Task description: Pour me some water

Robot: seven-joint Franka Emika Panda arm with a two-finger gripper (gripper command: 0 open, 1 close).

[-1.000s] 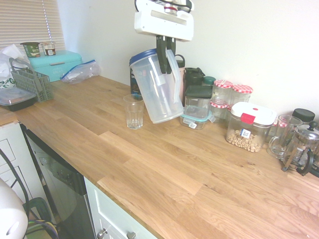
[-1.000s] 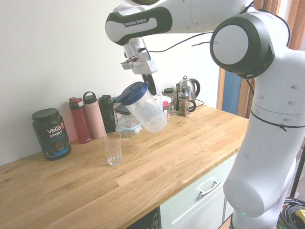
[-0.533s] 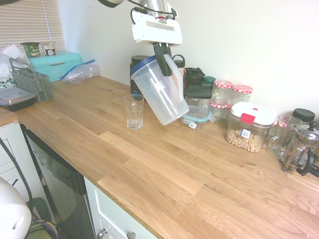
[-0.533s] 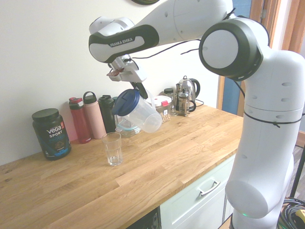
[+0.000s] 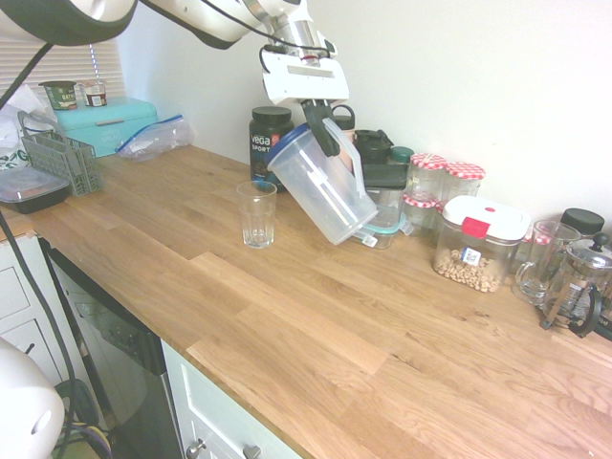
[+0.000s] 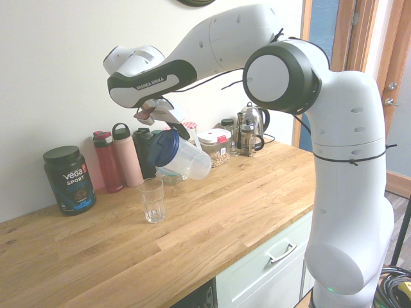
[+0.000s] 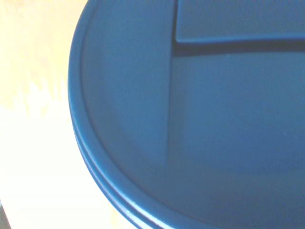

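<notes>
A clear plastic pitcher [image 5: 323, 186] with a blue lid hangs in the air, tipped steeply so its lid end leans toward a clear drinking glass [image 5: 256, 214]. My gripper [image 5: 325, 134] is shut on the pitcher's handle from above. The glass stands upright on the wooden counter [image 5: 316, 325], just left of and below the lid. In the second exterior view the pitcher [image 6: 182, 156] lies nearly level above the glass [image 6: 151, 199]. The blue lid [image 7: 214, 119] fills the wrist view. I cannot make out any water in the pitcher or the glass.
A black Vega tub [image 5: 271, 134], bottles [image 6: 106, 160], jars and a lidded food container [image 5: 478, 244] line the wall behind. A French press [image 5: 579, 282] stands far right. A dish rack [image 5: 62, 158] and teal box [image 5: 105, 122] sit at the left.
The pitcher has tipped further over, its lid end swinging down toward the glass. The arm has swung lower over the counter. The glass has not moved.
</notes>
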